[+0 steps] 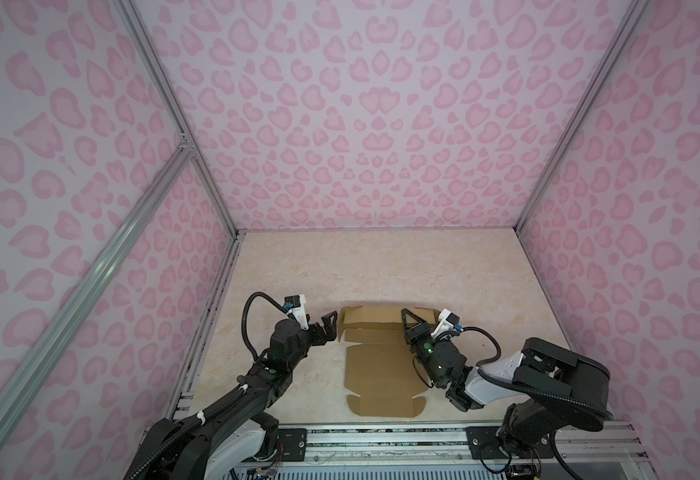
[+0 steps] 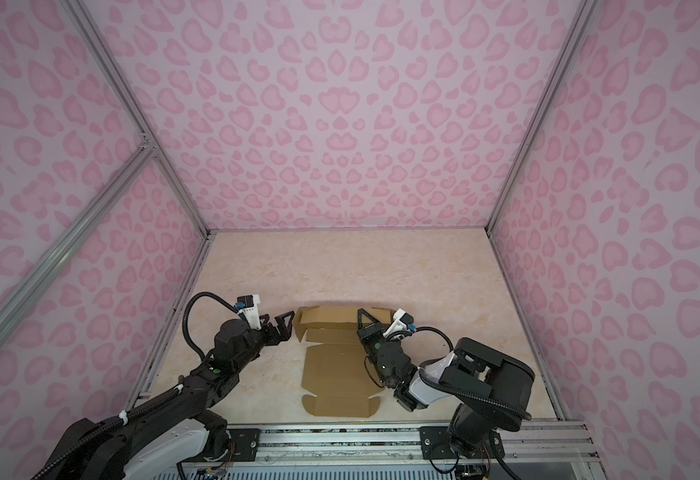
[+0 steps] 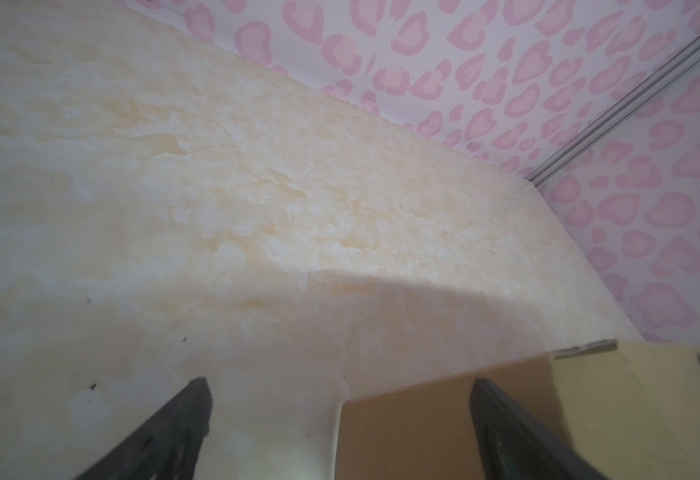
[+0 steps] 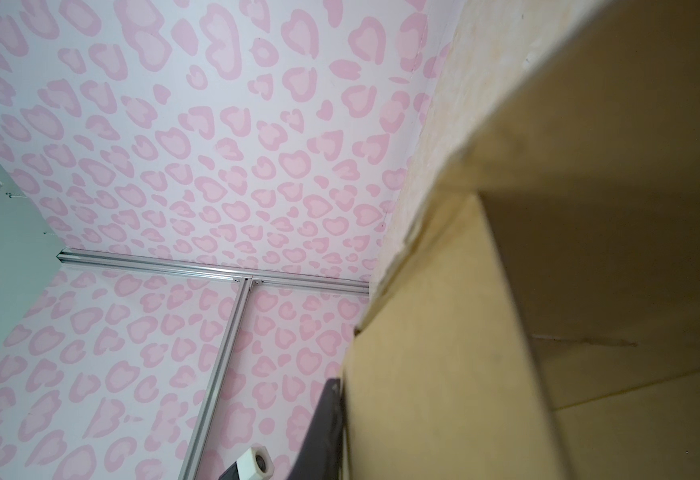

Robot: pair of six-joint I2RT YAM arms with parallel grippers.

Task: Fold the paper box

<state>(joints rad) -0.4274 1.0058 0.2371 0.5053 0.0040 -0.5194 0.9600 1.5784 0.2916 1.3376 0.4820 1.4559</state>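
Cardboard of the paper box [image 1: 375, 365] sits pinched in the right pincer [image 1: 407, 316]; left pincer [image 1: 331, 330] gapes beside it.

One paper box [image 1: 375, 365]; two end effectors: left [image 1: 330, 328], right [image 1: 407, 318]

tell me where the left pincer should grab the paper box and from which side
Probably the raised flap at the far left corner of the paper box. It stands up off the table, so its edge can be pinched, unlike the flat panels. Come in from the left, where the open left pincer hovers.
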